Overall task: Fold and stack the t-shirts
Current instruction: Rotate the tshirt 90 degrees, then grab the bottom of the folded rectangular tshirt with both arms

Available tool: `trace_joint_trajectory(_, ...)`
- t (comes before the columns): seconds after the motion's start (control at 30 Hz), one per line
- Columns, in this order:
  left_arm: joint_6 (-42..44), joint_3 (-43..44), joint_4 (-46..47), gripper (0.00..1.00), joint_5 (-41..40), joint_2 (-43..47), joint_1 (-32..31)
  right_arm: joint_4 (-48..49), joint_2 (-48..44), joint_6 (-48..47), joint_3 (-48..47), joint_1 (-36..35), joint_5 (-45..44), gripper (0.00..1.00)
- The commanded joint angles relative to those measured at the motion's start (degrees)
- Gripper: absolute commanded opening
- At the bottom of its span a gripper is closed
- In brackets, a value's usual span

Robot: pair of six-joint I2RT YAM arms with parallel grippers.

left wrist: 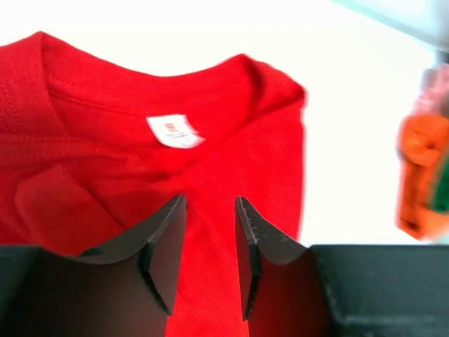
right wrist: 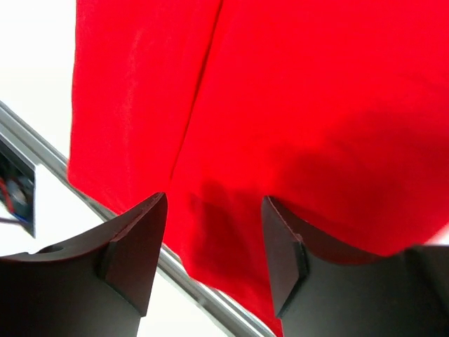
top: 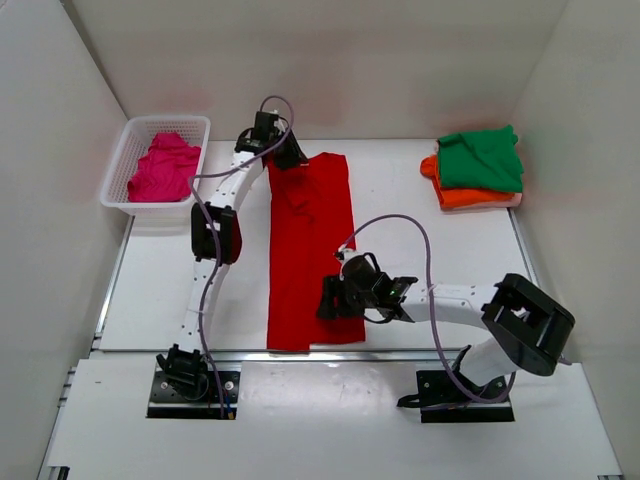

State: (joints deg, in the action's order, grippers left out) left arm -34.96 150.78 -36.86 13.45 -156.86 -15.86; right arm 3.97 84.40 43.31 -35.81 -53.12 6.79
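Note:
The red t-shirt (top: 310,250) lies folded into a long strip down the middle of the table, collar at the far end. My left gripper (top: 287,158) is open just above its collar end; the left wrist view shows the collar with a white label (left wrist: 175,130) ahead of the gripper (left wrist: 209,210). My right gripper (top: 328,298) is open over the shirt's near hem; the right wrist view shows red cloth (right wrist: 280,105) between the gripper's (right wrist: 214,210) jaws, not pinched. The magenta t-shirt (top: 163,168) lies crumpled in the basket. The green t-shirt (top: 482,158) lies folded on the orange one (top: 470,197).
The white lattice basket (top: 120,160) stands at the far left corner. The folded stack sits at the far right. A metal rail (top: 300,353) runs along the table's near edge, close under the shirt's hem. White walls enclose three sides.

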Motion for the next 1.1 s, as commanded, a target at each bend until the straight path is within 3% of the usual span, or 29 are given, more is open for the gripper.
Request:
trace_joint_trajectory(0.0, -0.8, -0.4, 1.6, 0.45, 9.3, 17.9, 0.0, -5.2, -6.2, -10.5, -2.6, 1.7, -1.2, 0.54)
trace_joint_trajectory(0.07, 2.3, -7.6, -2.1, 0.46, 9.4, 26.9, -1.3, -9.1, -9.3, -12.4, -3.0, 4.0, -2.6, 0.58)
trace_joint_trajectory(0.13, 5.8, -22.1, -4.0, 0.48, 4.5, 38.2, -3.2, -14.3, -12.3, -14.4, -3.2, 8.0, -5.4, 0.64)
trace_joint_trajectory(0.2, 4.8, -50.7, 2.0, 0.50, 1.4, 55.2, -5.7, -17.7, -15.2, -13.8, -2.4, 12.0, -5.5, 0.70)
trace_joint_trajectory(0.23, 2.5, -64.9, 3.6, 0.50, 1.1, 59.3, -6.0, -19.5, -16.8, -13.5, -0.9, 14.5, -5.6, 0.72)
trace_joint_trajectory(0.33, 0.7, -88.6, 6.4, 0.51, -3.4, 78.4, -8.5, -23.1, -21.4, -11.2, 3.5, 16.1, -6.2, 0.72)
trace_joint_trajectory(0.43, -0.5, -105.5, 7.5, 0.52, -6.3, 89.1, -10.6, -24.9, -26.7, -6.2, 7.5, 12.8, -8.9, 0.72)
trace_joint_trajectory(0.67, -4.9, -124.5, 6.1, 0.52, -9.3, 103.5, -15.3, -22.8, -30.9, 4.9, 14.3, 5.6, -9.8, 0.67)
trace_joint_trajectory(1.07, -11.3, -134.0, 8.0, 0.53, -3.5, 108.4, -20.3, -16.7, -18.9, 11.4, 12.0, -4.4, -10.0, 0.65)
